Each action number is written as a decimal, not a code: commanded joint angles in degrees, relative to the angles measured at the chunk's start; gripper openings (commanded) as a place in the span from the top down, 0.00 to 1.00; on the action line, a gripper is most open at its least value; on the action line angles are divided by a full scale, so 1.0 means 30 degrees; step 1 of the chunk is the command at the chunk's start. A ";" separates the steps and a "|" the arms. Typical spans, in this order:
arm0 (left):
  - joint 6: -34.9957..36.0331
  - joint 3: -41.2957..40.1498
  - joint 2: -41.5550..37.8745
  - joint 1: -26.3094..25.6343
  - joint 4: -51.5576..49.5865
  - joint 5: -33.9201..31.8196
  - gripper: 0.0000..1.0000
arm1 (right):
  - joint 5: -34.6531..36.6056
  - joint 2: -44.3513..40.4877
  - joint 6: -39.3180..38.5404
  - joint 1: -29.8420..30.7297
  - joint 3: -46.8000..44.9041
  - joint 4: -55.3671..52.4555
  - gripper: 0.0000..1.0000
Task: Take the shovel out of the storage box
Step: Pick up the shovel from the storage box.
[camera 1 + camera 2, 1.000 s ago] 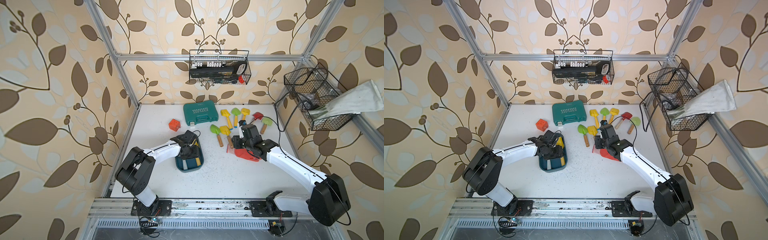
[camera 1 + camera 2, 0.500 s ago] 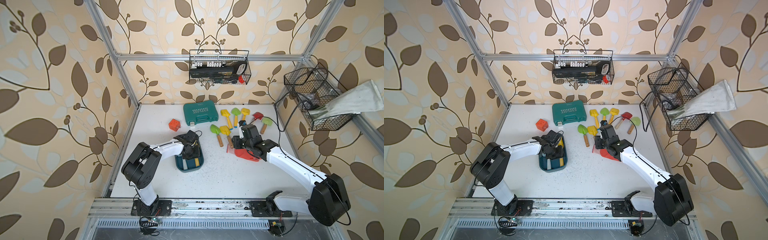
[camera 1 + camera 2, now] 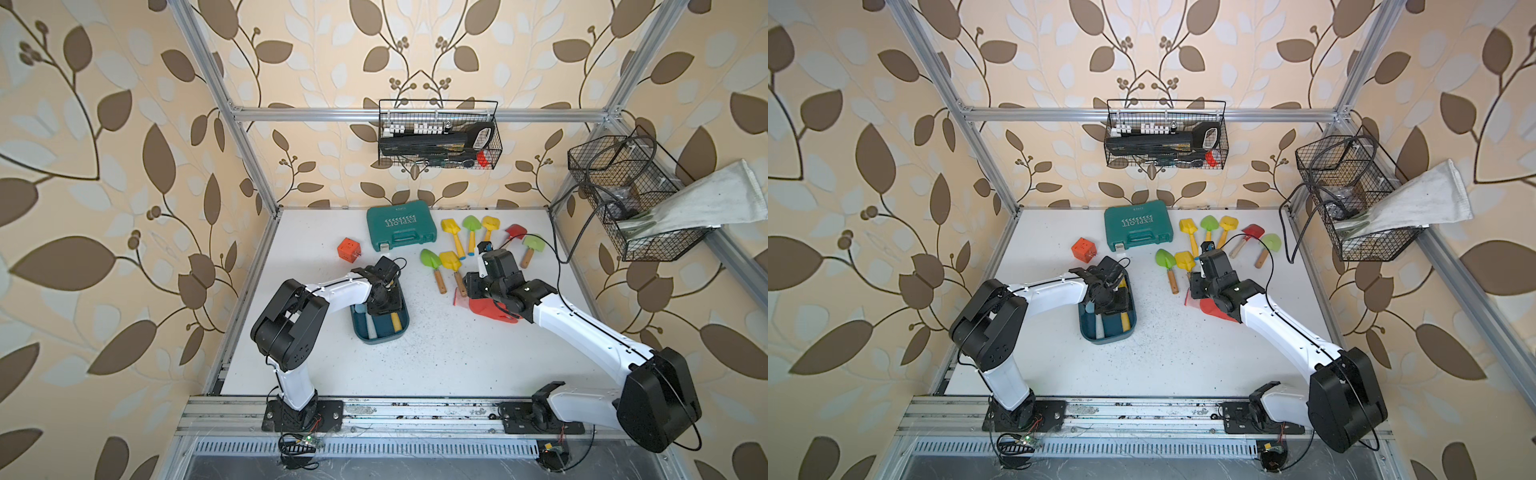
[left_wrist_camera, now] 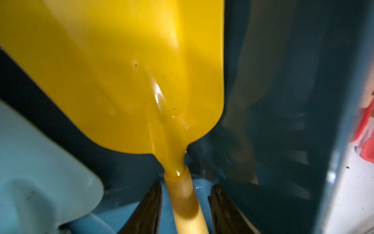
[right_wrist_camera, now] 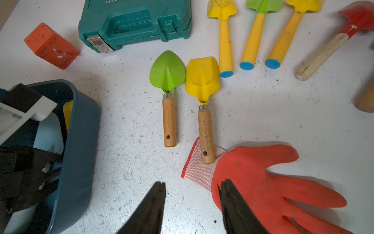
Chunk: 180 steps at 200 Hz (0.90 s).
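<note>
The shovel (image 4: pixel 121 81) looks light, stiff and slick (plastic); take its handle. The left hand (image 4: pixel 185 186) straddles it, jaws apart.

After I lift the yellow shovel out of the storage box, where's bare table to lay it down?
Best: the wide bare table between the storage box and the front rail. A narrower strip lies between the box and the red glove. Crowded at the back: green tool case, orange plug cube, laid-out shovels.

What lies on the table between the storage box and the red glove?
Only bare, speckled table separates the storage box and the red glove, as both top views show.
</note>
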 commanded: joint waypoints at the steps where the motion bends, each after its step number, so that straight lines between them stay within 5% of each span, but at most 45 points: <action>1: 0.0208 0.0030 0.0965 -0.0159 -0.0592 -0.0180 0.57 | -0.0174 -0.0414 0.0139 -0.0003 -0.0369 0.0293 0.53; 36: 0.0377 0.0109 0.1178 -0.0155 -0.0682 -0.0074 0.77 | -0.0217 -0.0446 0.0120 -0.0075 -0.0426 0.0407 0.53; 105: 0.0559 -0.0092 0.0484 -0.0155 -0.0519 0.0084 0.86 | -0.0232 -0.0695 0.0128 -0.0147 -0.0559 0.0506 0.53; 180: 0.1206 -0.1999 -0.3999 -0.0157 0.1371 -0.0485 0.90 | -0.0261 -0.0641 0.0145 -0.0154 -0.0618 0.0558 0.53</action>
